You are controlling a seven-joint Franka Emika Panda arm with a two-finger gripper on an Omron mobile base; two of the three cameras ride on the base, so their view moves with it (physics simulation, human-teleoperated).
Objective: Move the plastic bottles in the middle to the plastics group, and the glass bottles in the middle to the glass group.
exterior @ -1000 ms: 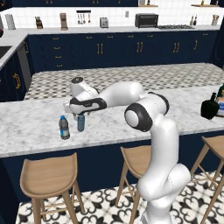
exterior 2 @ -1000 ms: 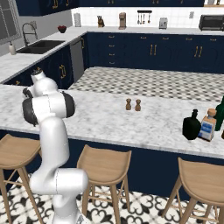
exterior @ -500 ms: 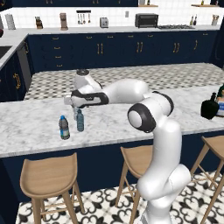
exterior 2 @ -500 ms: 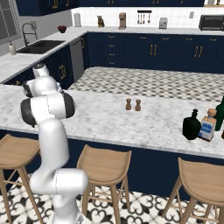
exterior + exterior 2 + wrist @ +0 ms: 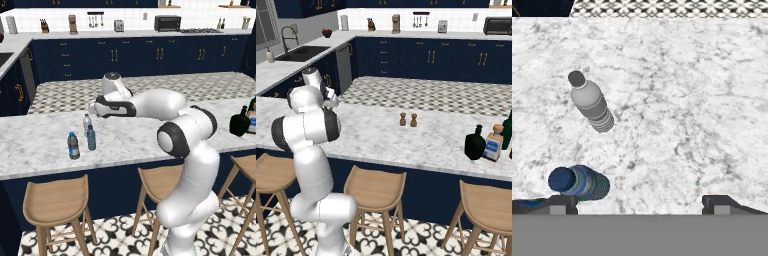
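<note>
Our all-blue plastic bottle (image 5: 91,138) stands upright on the marble counter (image 5: 45,150), just beside the dark-grey-capped bottle (image 5: 87,122) and the dark-labelled bottle (image 5: 73,146). The gripper (image 5: 639,202) hangs above, fingers wide and empty. We judge that swinging away low could topple these tightly grouped bottles.

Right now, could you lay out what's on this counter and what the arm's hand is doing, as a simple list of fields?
gripper: open, holding nothing, over the marble counter
left end: clear dark-grey-capped bottle, slim blue bottle, blue-capped labelled bottle, all upright, close together
right end: black bulbous bottle, square labelled bottle, tall green bottle
mid-counter: two brown shakers
</note>
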